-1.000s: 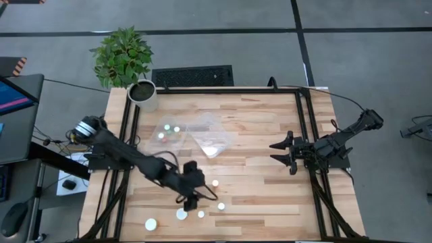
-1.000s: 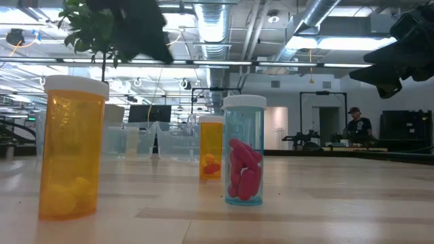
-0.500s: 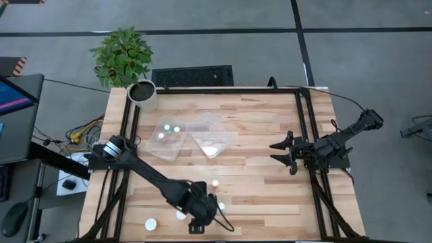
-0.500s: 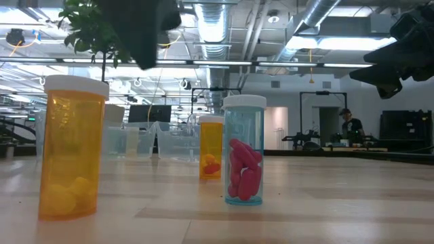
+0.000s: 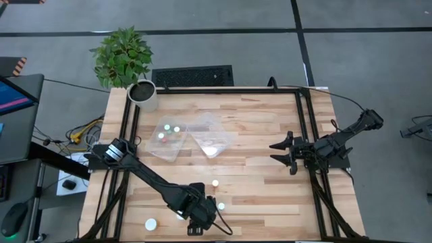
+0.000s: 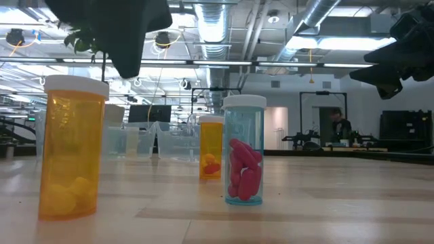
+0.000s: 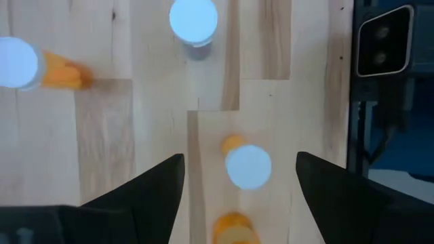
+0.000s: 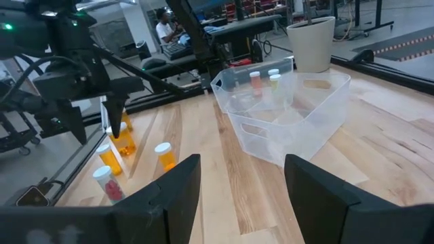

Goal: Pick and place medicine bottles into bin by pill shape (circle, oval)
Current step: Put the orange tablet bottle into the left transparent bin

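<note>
Several medicine bottles with white caps stand on the wooden table near its front edge. My left gripper (image 7: pixel 241 196) is open, pointing steeply down over an orange bottle (image 7: pixel 248 166), whose cap shows between the two fingers. In the low view the gripper (image 6: pixel 129 41) hangs just above that bottle (image 6: pixel 71 149), clear of it. In the high view the gripper (image 5: pixel 197 214) hides the bottle. A clear blue bottle with pink pills (image 6: pixel 244 149) and another orange one (image 6: pixel 211 146) stand farther off. My right gripper (image 5: pixel 283 152) waits open at the table's right side.
Two clear plastic bins (image 5: pixel 169 135) (image 5: pixel 212 138) sit at mid-table, the left one holding three bottles. A white plant pot (image 5: pixel 143 94) stands at the far left corner. Loose bottles (image 5: pixel 215 183) (image 5: pixel 221 206) (image 5: pixel 150 223) stand around my left gripper. The camera (image 7: pixel 383 41) sits at the near edge.
My left gripper has swung toward the table's near edge and tipped to point more steeply down, coming to a stop over the bottles at the front. It now covers one bottle in the high view. The bottles have kept their places.
</note>
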### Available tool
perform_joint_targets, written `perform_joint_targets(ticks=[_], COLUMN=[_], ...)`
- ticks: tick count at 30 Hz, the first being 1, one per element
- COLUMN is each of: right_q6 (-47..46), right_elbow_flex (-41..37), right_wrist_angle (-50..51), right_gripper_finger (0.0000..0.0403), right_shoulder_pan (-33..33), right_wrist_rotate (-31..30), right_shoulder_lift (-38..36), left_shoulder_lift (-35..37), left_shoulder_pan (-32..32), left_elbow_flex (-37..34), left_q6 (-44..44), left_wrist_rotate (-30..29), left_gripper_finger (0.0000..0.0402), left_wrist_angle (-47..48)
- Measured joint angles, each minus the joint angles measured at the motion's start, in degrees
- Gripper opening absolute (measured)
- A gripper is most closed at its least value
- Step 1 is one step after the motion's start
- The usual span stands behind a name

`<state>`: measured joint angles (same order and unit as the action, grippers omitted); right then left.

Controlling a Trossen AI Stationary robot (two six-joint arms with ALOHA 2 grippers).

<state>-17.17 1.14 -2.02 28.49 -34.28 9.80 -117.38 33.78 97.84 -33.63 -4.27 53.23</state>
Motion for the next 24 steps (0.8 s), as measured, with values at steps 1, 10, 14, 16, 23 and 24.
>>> perform_joint_targets(ticks=[1, 10, 14, 16, 23, 24], right_q6=[0.0, 0.0, 0.0, 0.0, 0.0, 0.0], right_elbow_flex=[0.0, 0.0, 0.0, 0.0, 0.0, 0.0], right_wrist_angle=[0.0, 0.0, 0.0, 0.0, 0.0, 0.0], right_gripper_finger=[0.0226, 0.0226, 0.0226, 0.0226, 0.0226, 0.0226], right_shoulder_pan=[0.0, 0.0, 0.0, 0.0, 0.0, 0.0], right_wrist_rotate=[0.0, 0.0, 0.0, 0.0, 0.0, 0.0], right_shoulder_lift=[0.0, 0.0, 0.0, 0.0, 0.0, 0.0], left_shoulder_lift=[0.0, 0.0, 0.0, 0.0, 0.0, 0.0], left_shoulder_pan=[-0.1, -0.9, -1.2, -1.2, -1.2, -1.2], left_elbow_flex=[-0.7, -4.9, -4.9, -4.9, -5.4, -6.0], left_q6=[0.0, 0.6, 1.0, 1.0, 0.0, -0.3], left_wrist_rotate=[0.3, 2.9, 4.1, 4.3, 4.0, 4.0], left_gripper_finger=[0.0274, 0.0274, 0.0274, 0.0274, 0.0253, 0.0250], left_wrist_angle=[-0.8, -5.7, -5.6, -5.6, -7.5, -8.3])
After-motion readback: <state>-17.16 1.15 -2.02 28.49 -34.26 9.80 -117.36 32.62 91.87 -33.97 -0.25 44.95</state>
